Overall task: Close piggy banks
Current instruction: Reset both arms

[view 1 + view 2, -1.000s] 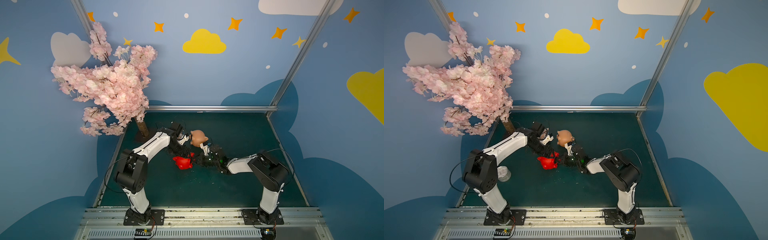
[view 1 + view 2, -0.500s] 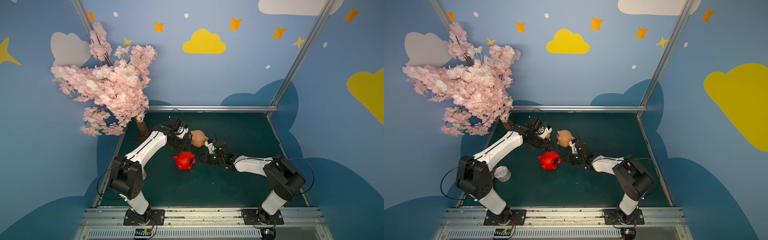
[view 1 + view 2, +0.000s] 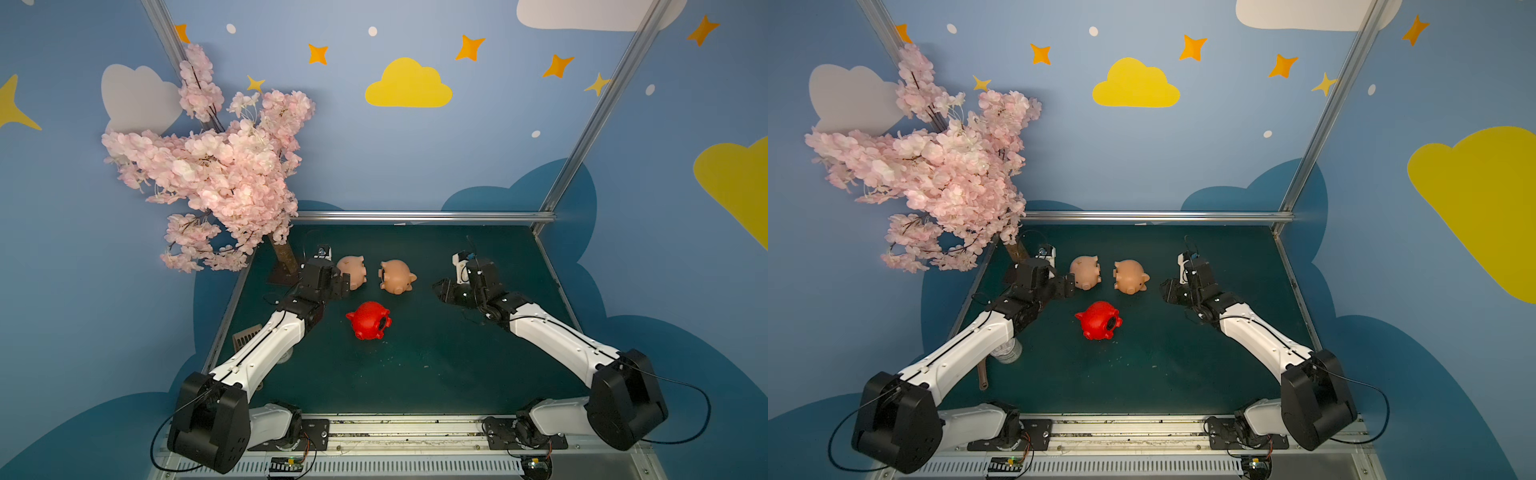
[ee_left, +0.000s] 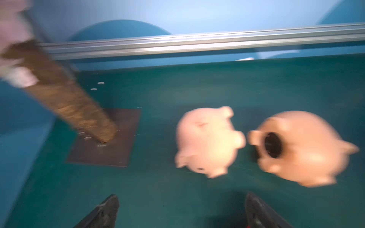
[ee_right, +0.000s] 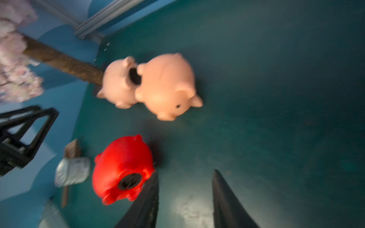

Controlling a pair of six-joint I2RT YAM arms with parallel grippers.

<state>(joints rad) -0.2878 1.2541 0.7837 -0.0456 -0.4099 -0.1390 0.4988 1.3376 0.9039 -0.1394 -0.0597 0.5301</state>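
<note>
Two peach piggy banks lie side by side at the back of the green mat, belly to belly, the left one (image 3: 352, 272) (image 3: 1086, 272) and the right one (image 3: 397, 277) (image 3: 1130, 276). A dark round opening shows in the belly of each (image 4: 273, 145) (image 5: 135, 76). The red piggy bank (image 3: 369, 320) (image 5: 122, 169) lies nearer the front, a dark round spot on its belly. My left gripper (image 3: 340, 286) (image 4: 181, 197) is open just left of the left peach pig. My right gripper (image 3: 440, 289) (image 5: 185, 172) is open and empty, well right of the pigs.
A pink blossom tree (image 3: 216, 166) leans over the back left corner, its trunk (image 4: 65, 100) on a brown base plate (image 4: 110, 156). A clear cup (image 3: 1007, 353) and a wooden piece (image 3: 247, 338) lie by the left edge. An aluminium rail (image 3: 415, 216) bounds the back.
Both grippers have let go of the red pig they held between them and opened. The arms have pulled apart, left arm to the left, right arm far to the right.
</note>
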